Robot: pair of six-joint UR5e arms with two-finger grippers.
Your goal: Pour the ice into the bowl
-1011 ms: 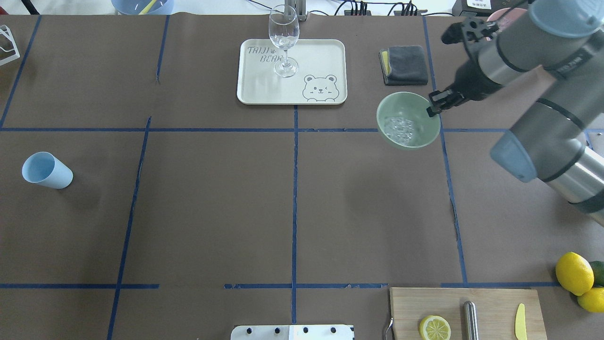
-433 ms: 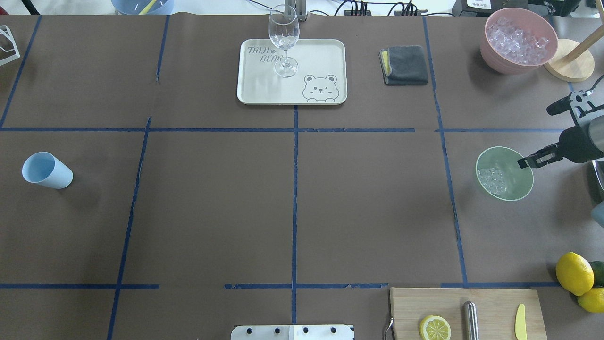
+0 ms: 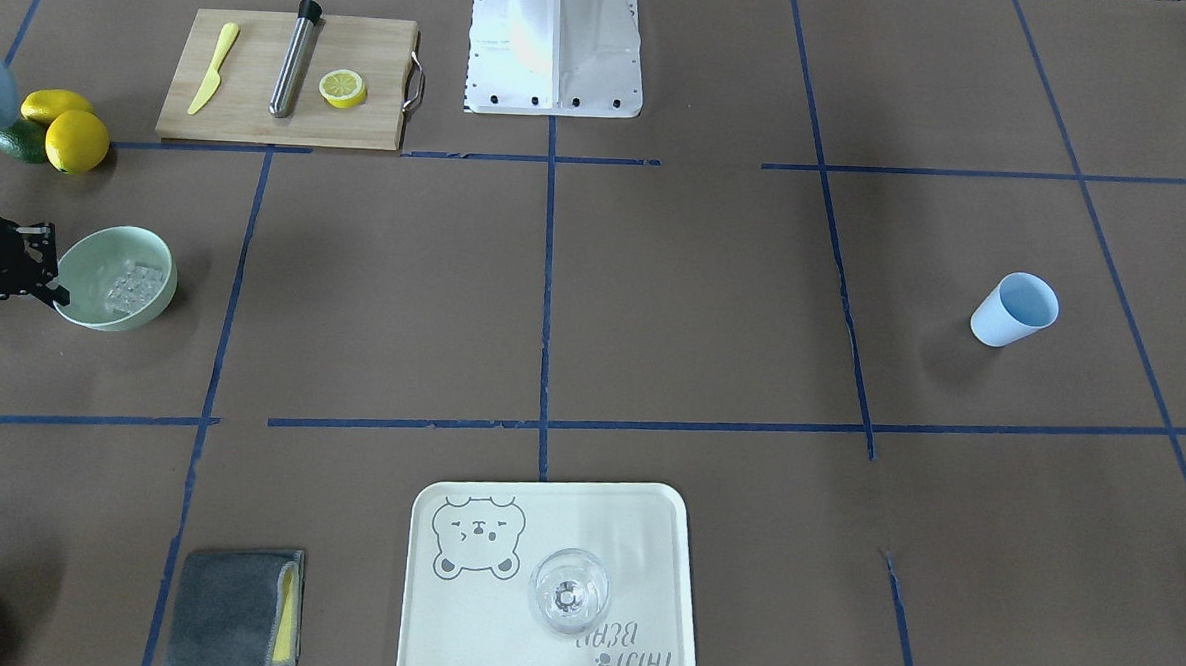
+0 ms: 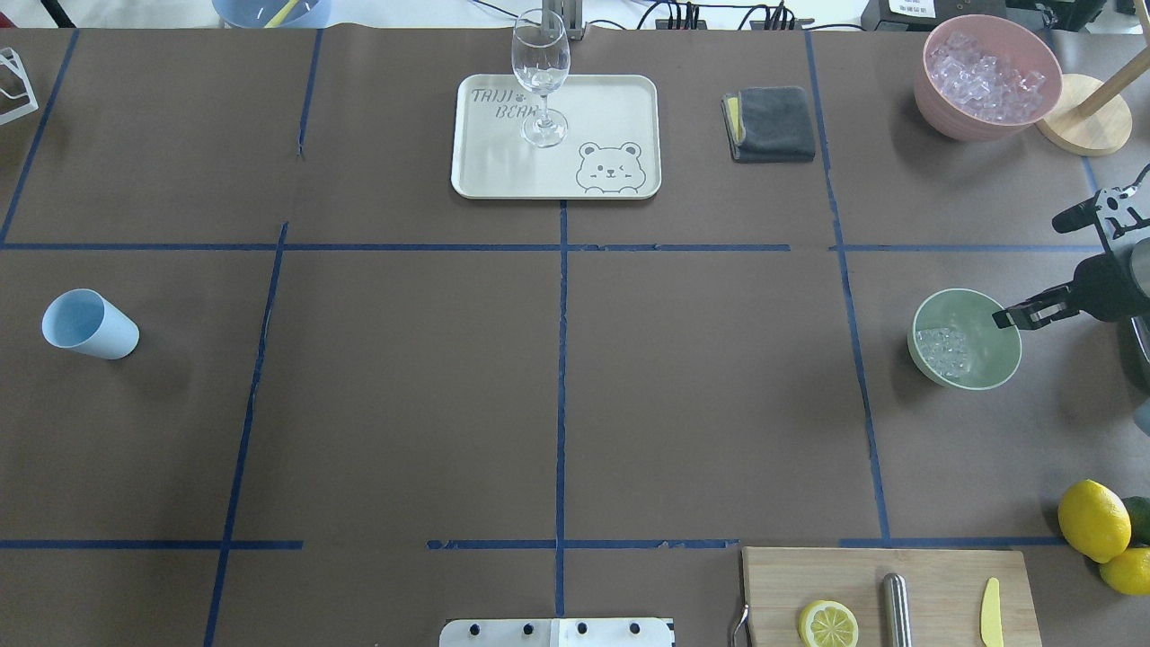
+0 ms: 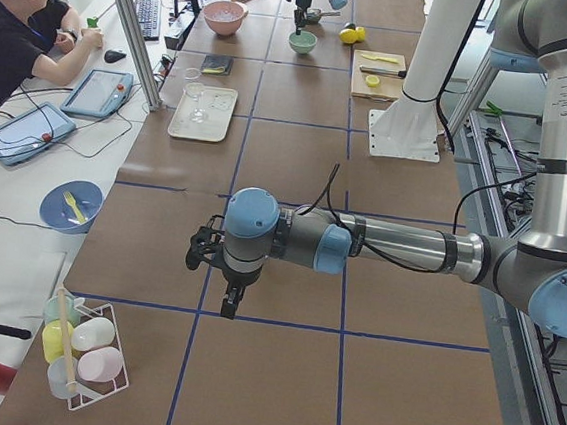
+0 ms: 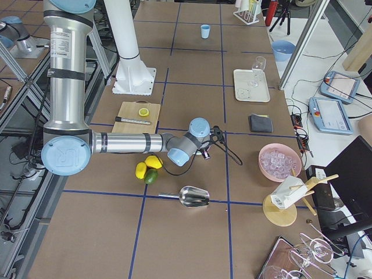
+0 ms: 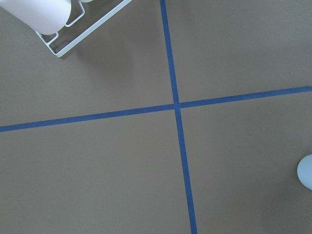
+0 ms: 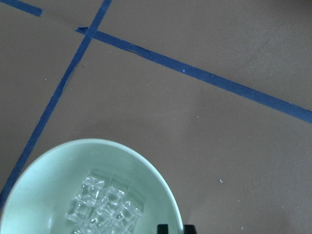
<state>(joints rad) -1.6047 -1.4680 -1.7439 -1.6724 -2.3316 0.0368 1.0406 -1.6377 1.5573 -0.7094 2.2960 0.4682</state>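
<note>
The pale mint green bowl is at the right side of the table, just right of a blue tape line. It holds a small heap of clear ice on its left inner side. My right gripper comes in from the right edge and is shut on the bowl's rim. The wrist view shows the bowl, the ice and two black fingertips astride the rim. From the front, the bowl is beside the gripper. My left gripper hangs over the table's far left end; I cannot tell whether it is open or closed.
A pink container of ice and a wooden stand are at the back right. A grey cloth, a tray with a wine glass, a blue cup, lemons, a cutting board, a metal scoop.
My right gripper carried the bowl from beside the grey cloth to the right and toward the robot. Since 0.4 s ago it has sunk slightly and levelled. The pink container is uncovered.
</note>
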